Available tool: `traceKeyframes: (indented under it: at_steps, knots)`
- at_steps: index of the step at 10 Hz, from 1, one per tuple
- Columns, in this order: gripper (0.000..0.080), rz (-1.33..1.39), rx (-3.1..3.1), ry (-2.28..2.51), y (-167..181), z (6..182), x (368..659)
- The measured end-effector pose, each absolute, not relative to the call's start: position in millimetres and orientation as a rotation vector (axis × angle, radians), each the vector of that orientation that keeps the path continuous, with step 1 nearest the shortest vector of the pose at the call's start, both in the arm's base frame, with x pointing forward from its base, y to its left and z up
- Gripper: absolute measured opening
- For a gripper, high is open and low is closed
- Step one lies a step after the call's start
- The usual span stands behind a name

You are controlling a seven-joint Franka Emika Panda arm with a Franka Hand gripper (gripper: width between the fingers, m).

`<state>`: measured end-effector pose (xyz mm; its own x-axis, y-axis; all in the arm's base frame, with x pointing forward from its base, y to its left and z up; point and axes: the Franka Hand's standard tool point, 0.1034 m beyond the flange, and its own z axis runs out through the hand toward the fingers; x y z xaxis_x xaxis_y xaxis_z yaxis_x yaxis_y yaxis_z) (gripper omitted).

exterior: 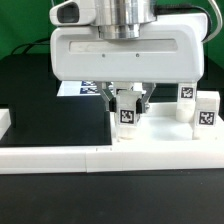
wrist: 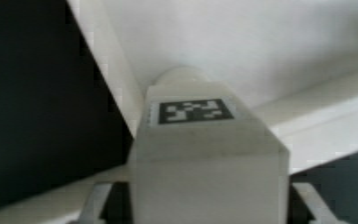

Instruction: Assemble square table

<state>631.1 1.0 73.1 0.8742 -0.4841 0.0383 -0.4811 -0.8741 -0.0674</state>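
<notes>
I count four leg blocks in the exterior view: one leg block point(exterior: 127, 108) between the fingers of the gripper point(exterior: 128, 100), one partly hidden behind it, and two more leg blocks, one point(exterior: 186, 101) and another point(exterior: 206, 110), standing upright and just beside each other at about 3 o'clock of the gripper. Each shows one black-white tag. One square slab point(exterior: 150, 140) lies under the gripper; the held block stands upright on or just above it, contact I cannot tell. The gripper's fingers are clenched on the held block's sides, one finger at either flank. In the wrist view the same leg block point(wrist: 202, 150) fills the middle, tag facing the camera, with the slab's raised rim point(wrist: 309, 110) running diagonally behind it. One long white border bar point(exterior: 60, 160) runs along the 6 o'clock edge of the scene, and a second bar piece point(exterior: 5, 122) sits at 9 o'clock. The marker board point(exterior: 85, 88) peeks out behind the gripper body. Open room: the black table surface point(exterior: 50, 105) toward 9 o'clock is bare; toward 3 o'clock the two standing blocks crowd the path.
</notes>
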Motion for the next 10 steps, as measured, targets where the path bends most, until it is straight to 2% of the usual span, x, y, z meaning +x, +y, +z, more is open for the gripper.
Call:
traceKeyframes:
  at_steps: [2, 5, 7, 10]
  knots:
    - [0.0290, -0.078, -2.939, 0.932, -0.3, 72.7, 631.0]
    - [0.0290, 0.045, -2.517, 1.723, -4.5, 74.8, 627.1]
    - [0.0291, 0.078, -2.185, 2.047, -5.8, 71.1, 624.7]
    - [0.0291, 0.094, -1.956, 2.274, -6.0, 70.4, 623.3]
